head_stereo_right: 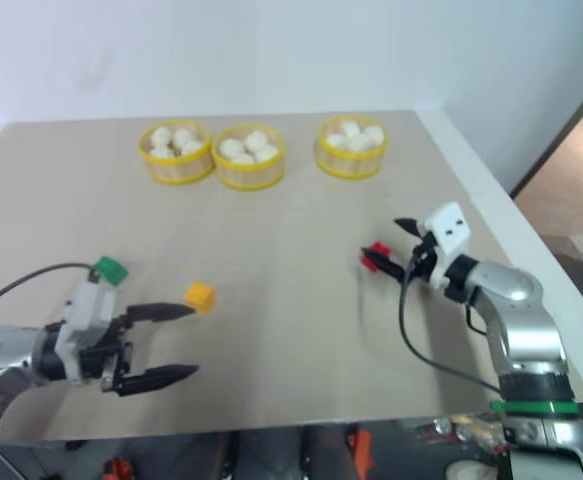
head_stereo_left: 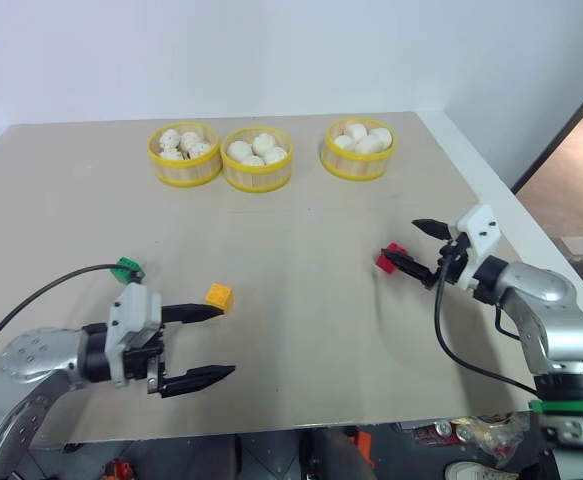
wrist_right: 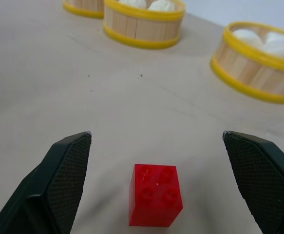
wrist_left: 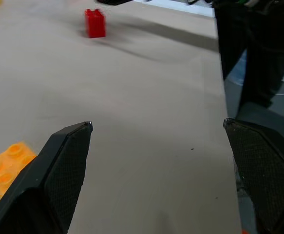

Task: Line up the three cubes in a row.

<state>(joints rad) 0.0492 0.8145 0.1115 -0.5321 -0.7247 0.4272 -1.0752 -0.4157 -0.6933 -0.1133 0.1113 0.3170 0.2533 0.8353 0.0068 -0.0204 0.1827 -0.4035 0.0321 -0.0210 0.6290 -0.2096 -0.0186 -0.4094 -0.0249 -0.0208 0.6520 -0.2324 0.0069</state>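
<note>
Small red studded plastic cube [wrist_right: 155, 194] upright on the beige tabletop [head_stereo_left: 301, 300], right of centre, directly ahead of the right gripper [wrist_right: 156, 146] and centred between its wide-open, empty fingers. Yellow-orange studded cube [head_stereo_left: 219, 297] just beside the upper fingertip of the left gripper [head_stereo_left: 216, 343], also spread wide and empty. Green studded cube [head_stereo_right: 109, 268] behind that wrist. Yellow-rimmed baskets of white buns [head_stereo_left: 258, 175] well apart, at the far edge.

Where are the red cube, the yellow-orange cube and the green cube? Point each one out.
red cube [wrist_right: 155, 194]: right wrist view, on its studded top face.
yellow-orange cube [head_stereo_left: 219, 297]: left eye view, on its top face.
green cube [head_stereo_right: 109, 268]: right eye view, on its top face.
</note>
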